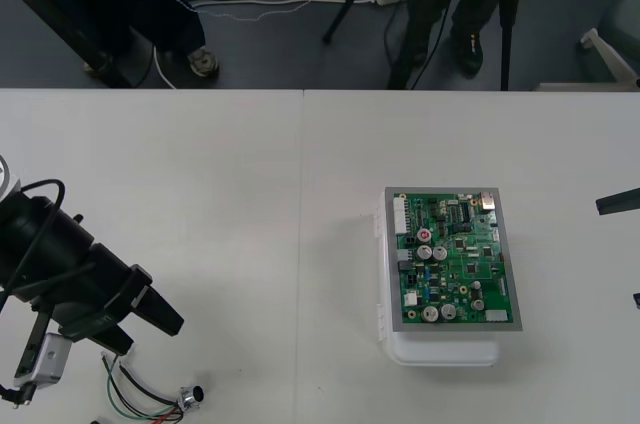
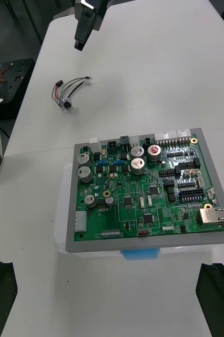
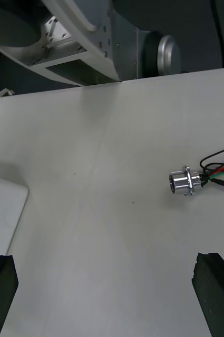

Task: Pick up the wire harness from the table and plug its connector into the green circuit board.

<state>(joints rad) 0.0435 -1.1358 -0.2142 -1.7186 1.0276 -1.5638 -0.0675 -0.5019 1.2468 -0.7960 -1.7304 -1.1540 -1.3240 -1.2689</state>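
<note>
Light table [image 1: 250, 194] is carrying the harness [image 1: 150, 396] and the green board [image 1: 452, 256].
Left gripper [image 1: 150, 329] is hovering open, empty, beside the harness; right gripper [image 2: 110, 271] is standing open too.

Wire harness [image 1: 135, 394] lies loose at the near left of the table [image 1: 250, 194], thin wires curled, round metal socket [image 3: 181, 182] on its side. Green circuit board [image 1: 452, 259] sits flat on its white base [image 1: 440, 349], well apart to the right.

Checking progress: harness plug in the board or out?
Out. The wire harness lies loose on the table beside the open left gripper, apart from the green circuit board.
</note>
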